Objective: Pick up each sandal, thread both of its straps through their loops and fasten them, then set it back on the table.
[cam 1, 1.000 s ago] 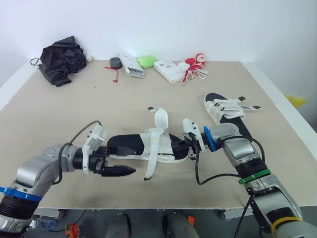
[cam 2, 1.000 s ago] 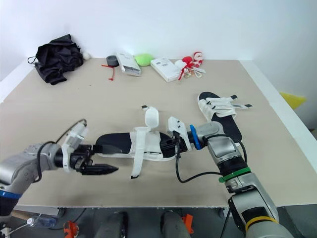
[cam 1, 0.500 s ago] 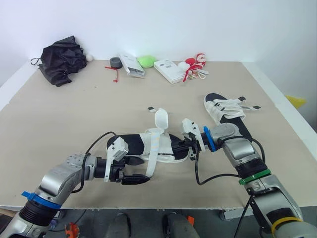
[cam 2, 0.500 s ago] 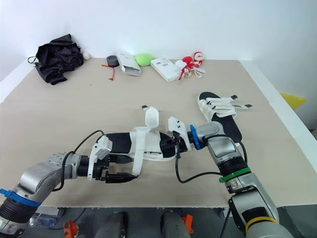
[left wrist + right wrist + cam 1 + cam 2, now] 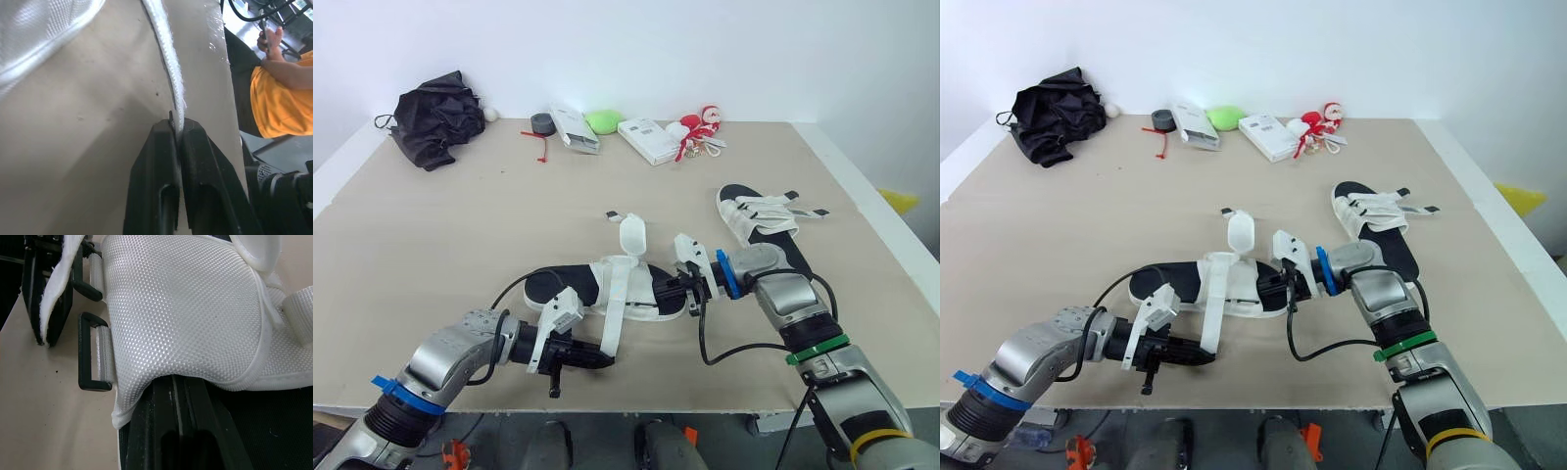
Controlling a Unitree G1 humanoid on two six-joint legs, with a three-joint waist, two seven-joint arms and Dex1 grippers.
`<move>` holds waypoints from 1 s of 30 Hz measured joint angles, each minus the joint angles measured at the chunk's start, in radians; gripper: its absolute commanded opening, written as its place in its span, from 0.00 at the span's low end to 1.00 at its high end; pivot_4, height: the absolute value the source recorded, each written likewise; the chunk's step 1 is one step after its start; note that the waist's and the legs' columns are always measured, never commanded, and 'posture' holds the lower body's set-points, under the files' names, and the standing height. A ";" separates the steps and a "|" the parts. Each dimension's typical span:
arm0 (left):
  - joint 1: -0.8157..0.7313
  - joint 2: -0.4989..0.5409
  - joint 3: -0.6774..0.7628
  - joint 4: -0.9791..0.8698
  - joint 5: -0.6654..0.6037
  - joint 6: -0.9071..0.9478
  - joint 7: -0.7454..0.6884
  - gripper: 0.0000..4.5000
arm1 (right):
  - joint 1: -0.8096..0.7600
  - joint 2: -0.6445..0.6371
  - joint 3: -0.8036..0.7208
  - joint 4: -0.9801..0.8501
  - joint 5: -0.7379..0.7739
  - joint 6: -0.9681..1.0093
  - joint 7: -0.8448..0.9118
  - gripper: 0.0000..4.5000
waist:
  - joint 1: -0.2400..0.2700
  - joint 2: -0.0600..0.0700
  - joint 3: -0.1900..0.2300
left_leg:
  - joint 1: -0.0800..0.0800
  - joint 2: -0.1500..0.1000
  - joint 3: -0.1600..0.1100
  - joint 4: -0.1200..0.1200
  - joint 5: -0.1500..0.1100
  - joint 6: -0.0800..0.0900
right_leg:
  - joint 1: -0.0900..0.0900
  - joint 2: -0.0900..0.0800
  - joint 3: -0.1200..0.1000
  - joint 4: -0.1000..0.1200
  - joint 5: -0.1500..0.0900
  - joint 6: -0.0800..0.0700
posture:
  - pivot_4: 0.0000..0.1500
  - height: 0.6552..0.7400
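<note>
The near sandal (image 5: pixel 578 286), black-soled with white mesh straps, lies at the middle of the table (image 5: pixel 460 235). One long strap (image 5: pixel 615 313) hangs toward the front edge. My left gripper (image 5: pixel 605 359) is shut on that strap's end; the left wrist view shows the strap (image 5: pixel 171 73) pinched between the fingers (image 5: pixel 151 166). My right gripper (image 5: pixel 678 293) is shut on the sandal's end, under its white upper (image 5: pixel 186 308), beside two black loops (image 5: pixel 90 352). The second sandal (image 5: pixel 762 221) lies to the right with its straps loose.
Along the far edge are a black cloth bundle (image 5: pixel 435 116), a tape roll (image 5: pixel 541 122), two white boxes (image 5: pixel 574 128), a green object (image 5: pixel 602 120) and red-and-white items (image 5: pixel 695 132). A person in an orange shirt (image 5: pixel 283 98) is beyond the table's front edge.
My left gripper has moved right along the sandal's front side to the hanging strap and shut on its end. The right gripper and the sandal have stayed put.
</note>
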 measured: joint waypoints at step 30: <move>-0.412 -0.162 0.261 0.462 -0.309 0.477 0.277 0.02 | 0.002 0.002 0.001 -0.010 -0.002 0.003 -0.007 0.00 | -0.004 -0.002 0.001 | -0.001 -0.001 -0.004 0.000 0.000 0.000 | 0.001 0.003 0.000 0.000 0.003 0.005 | 1.00 1.00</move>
